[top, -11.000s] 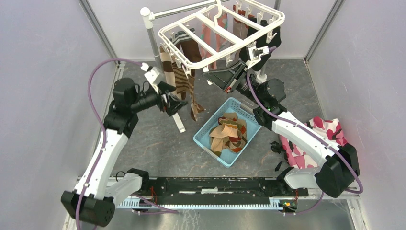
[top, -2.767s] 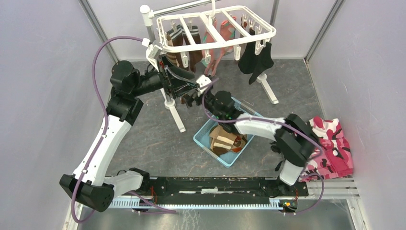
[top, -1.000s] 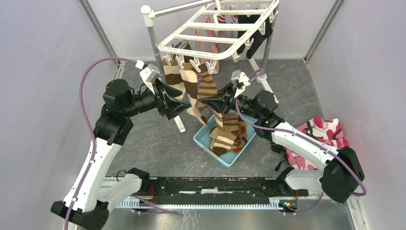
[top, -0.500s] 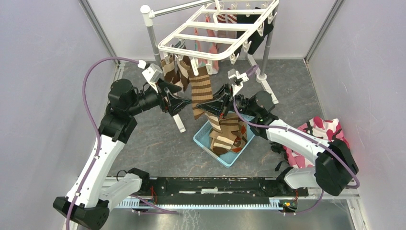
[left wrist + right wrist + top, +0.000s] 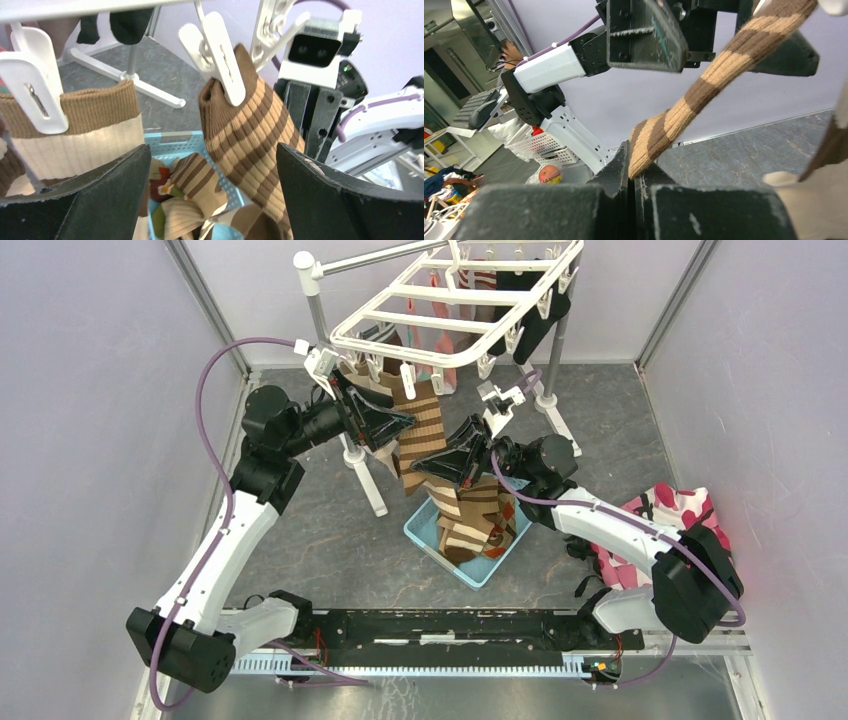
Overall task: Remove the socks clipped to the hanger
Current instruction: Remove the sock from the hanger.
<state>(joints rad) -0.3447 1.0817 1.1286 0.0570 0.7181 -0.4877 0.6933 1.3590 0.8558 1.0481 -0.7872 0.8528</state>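
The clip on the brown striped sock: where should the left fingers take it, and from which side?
Probably the clip's upper half, above where it pinches the striped sock's cuff, coming up from below. It hangs tilted with flat faces exposed, and the open left gripper sits beneath it; the right gripper is shut on the sock's lower end.

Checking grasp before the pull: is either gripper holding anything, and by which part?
Right gripper pinches the brown striped sock by its lower end. Left gripper open, holding nothing.

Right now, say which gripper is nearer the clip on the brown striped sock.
Left. The left gripper stands open close to the clip; the right gripper pinches the sock at its lower end.
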